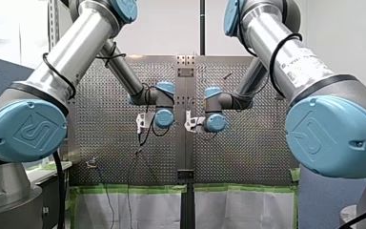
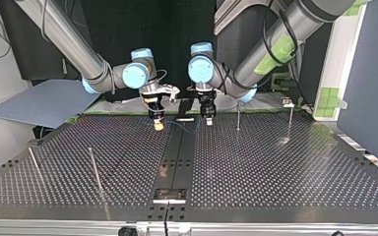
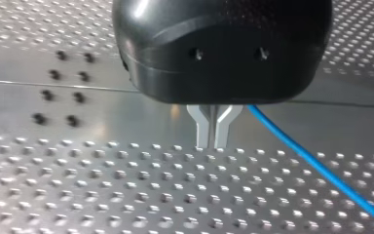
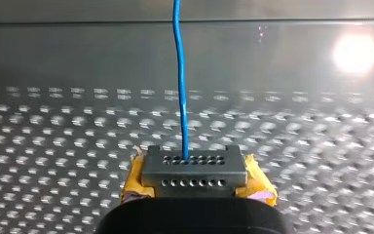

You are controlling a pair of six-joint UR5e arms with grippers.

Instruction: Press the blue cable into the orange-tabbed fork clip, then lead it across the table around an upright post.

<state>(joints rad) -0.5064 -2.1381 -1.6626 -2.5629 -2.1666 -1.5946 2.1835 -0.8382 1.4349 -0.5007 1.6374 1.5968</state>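
Note:
The blue cable (image 4: 180, 87) comes out from between my right gripper's (image 4: 185, 158) yellow-padded fingers, which are shut on it, and runs straight ahead over the plate. In the top view my right gripper (image 2: 157, 123) hangs just above the table at the back middle. My left gripper (image 2: 208, 119) is a short way to its right, and the thin cable (image 2: 183, 126) sags between them. My left gripper's (image 3: 213, 139) metal fingers are shut, with the cable (image 3: 311, 163) passing beside them rather than between them. I cannot make out an orange-tabbed clip in any view.
Thin upright posts stand on the perforated table (image 2: 275, 172): one (image 2: 237, 117) close to my left gripper, another (image 2: 290, 122) further right, and two (image 2: 96, 169) at the top view's front left. A small bracket (image 2: 169, 195) sits at the near middle edge.

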